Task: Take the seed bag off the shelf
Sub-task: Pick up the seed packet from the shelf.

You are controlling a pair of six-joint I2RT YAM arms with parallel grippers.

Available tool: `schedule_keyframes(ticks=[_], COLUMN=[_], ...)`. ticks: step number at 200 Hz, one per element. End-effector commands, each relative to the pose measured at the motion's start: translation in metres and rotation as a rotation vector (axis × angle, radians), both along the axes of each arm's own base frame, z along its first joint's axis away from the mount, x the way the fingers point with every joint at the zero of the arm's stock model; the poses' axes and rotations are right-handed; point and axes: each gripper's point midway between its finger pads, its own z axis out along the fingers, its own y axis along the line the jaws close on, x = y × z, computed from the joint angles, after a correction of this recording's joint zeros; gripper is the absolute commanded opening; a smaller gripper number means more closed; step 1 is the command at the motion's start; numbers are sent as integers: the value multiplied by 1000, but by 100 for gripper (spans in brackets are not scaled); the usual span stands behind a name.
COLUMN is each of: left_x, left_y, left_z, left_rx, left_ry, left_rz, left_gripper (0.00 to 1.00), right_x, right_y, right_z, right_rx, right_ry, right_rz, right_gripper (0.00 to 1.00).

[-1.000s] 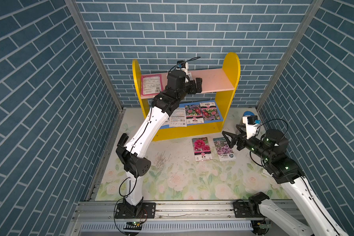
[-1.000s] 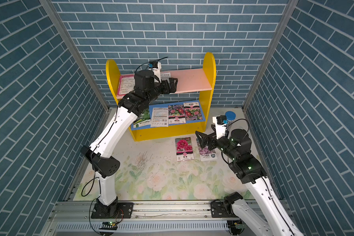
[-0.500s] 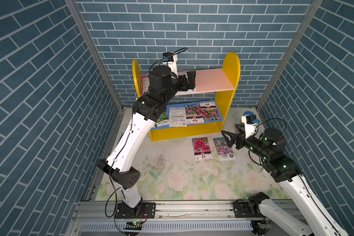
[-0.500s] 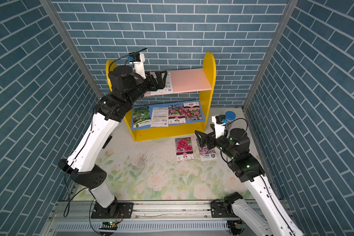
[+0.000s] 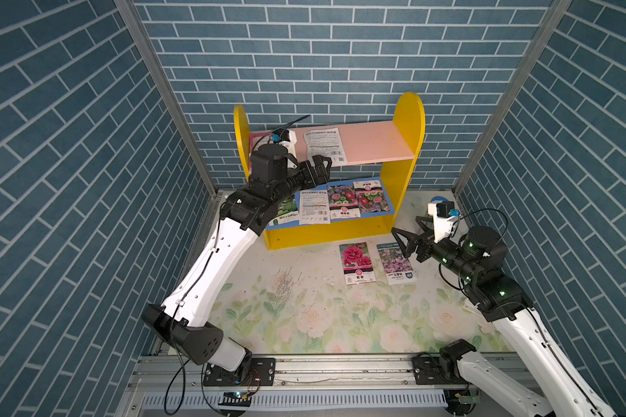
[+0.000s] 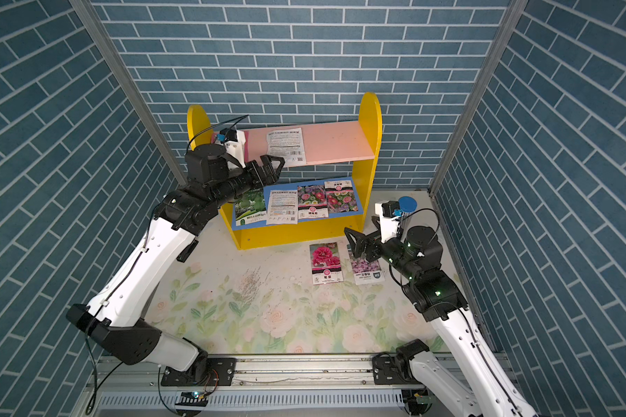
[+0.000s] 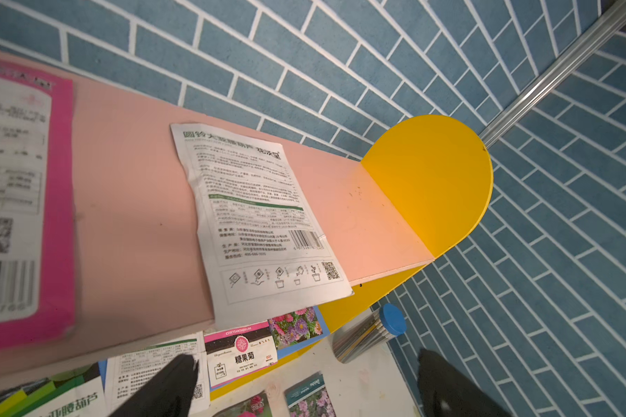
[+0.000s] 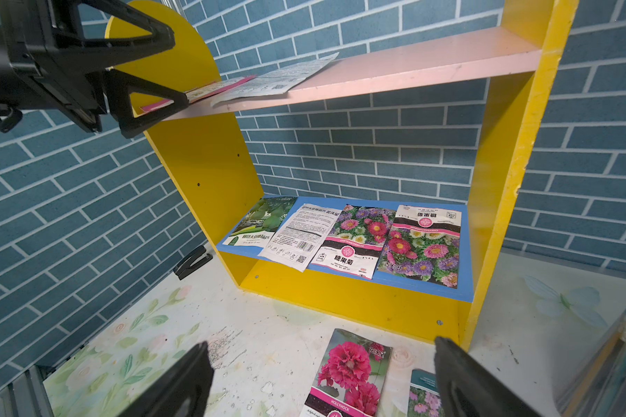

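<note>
The shelf (image 5: pixel 409 119) stands against the back wall. On its pink upper board (image 6: pixel 340 144) lie a white seed bag (image 5: pixel 324 146) (image 7: pixel 261 220), overhanging the front edge, and a pink seed bag (image 7: pixel 19 202), mostly hidden by my left wrist in both top views. My left gripper (image 5: pixel 322 168) (image 6: pixel 277 169) (image 7: pixel 308 355) is open and empty, just in front of that board's edge, near the white bag's corner. Several seed bags cover the blue lower board (image 8: pixel 465 249). My right gripper (image 5: pixel 405 224) (image 8: pixel 320 343) hangs open and empty, high over the floor to the right of the shelf.
A red-flower bag (image 5: pixel 356 263) and a purple-flower bag (image 5: pixel 398 263) lie on the floral mat in front of the shelf. A blue-capped tube (image 6: pixel 407 205) stands by the shelf's right panel. Loose seeds (image 5: pixel 284 285) are scattered mid-mat. Brick walls close in on three sides.
My left arm has drawn back from above the upper board, leftward to its front edge, uncovering the white bag. The right arm has barely moved.
</note>
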Motion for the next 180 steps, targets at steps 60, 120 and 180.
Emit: schedule_keyframes(ticks=[60,120,180], left_x=[21,30,36], left_y=[-1,-8,-4], left_z=[-5,-5,-9], left_rx=[-234,-267,-277], left_ry=[67,81,96], left_rz=[-36,-51,-18], left_gripper=[100,94,92], right_x=[-8,-9,-8], right_y=[-6,-9,-9], right_z=[10,8,6], right_rx=[20,10,7], right_ry=[-29,-29,-28], right_rz=[-18,-32,-32], right_gripper=[96,97,97])
